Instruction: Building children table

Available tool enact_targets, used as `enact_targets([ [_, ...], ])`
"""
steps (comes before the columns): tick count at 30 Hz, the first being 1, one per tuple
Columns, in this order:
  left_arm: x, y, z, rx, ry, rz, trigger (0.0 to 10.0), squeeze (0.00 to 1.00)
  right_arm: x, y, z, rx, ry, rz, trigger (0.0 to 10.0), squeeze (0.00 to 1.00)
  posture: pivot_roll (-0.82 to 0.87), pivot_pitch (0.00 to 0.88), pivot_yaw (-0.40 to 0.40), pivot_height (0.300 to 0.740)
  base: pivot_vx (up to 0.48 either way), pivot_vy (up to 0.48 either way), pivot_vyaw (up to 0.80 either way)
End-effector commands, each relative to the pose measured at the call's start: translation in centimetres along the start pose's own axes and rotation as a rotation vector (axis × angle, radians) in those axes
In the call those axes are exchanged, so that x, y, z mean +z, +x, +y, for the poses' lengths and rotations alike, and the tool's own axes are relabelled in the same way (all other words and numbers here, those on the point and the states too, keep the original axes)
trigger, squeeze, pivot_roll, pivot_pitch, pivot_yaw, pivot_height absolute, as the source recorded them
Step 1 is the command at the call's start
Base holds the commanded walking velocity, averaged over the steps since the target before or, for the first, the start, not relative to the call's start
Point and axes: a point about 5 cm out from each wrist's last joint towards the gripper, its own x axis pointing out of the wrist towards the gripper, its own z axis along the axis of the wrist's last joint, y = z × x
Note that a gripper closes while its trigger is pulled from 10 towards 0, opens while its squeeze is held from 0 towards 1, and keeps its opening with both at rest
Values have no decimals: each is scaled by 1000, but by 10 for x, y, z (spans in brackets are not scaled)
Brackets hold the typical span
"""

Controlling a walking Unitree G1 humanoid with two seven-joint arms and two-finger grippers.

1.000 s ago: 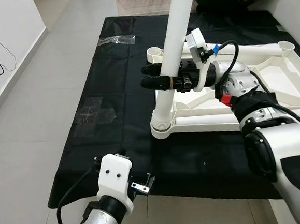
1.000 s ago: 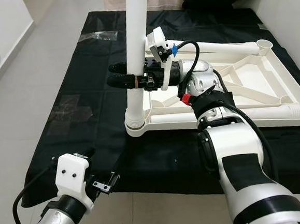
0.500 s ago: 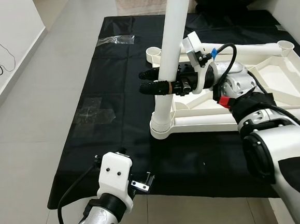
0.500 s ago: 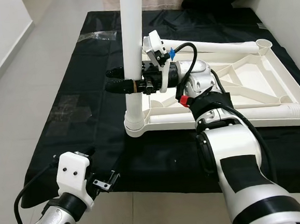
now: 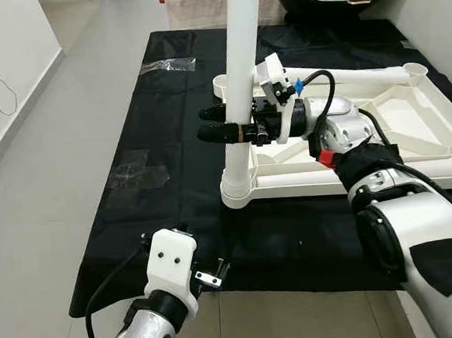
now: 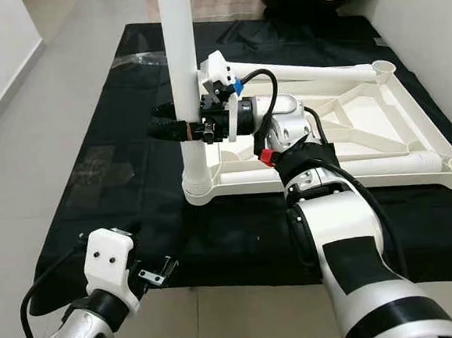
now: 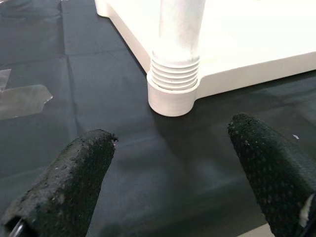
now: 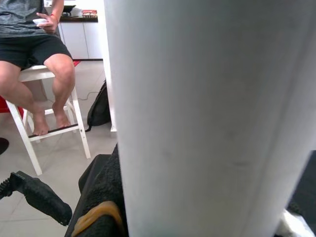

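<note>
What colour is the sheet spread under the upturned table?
Black. The sheet under the white table shows best in the left eye view.

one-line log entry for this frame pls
right gripper: shut on table leg | leg: upright in tabletop corner socket | left gripper: open, idle above black mat

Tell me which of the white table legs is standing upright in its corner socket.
The leg held by the right gripper, at the upturned tabletop's near-left corner. Another leg lies flat along the far edge.

A black cloth (image 5: 166, 103) covers the worktable, with clear tape (image 5: 169, 64) at its far left. A seated person (image 8: 34, 49) occupies a white stool (image 8: 49, 103).
</note>
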Motion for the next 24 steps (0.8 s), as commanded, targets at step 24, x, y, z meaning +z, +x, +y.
enact_targets([
  [24, -2, 3, 17, 26, 55, -4, 10000, 0, -53, 7, 18, -213, 126, 33, 10000, 0, 143, 195, -28, 740, 0, 0, 0],
])
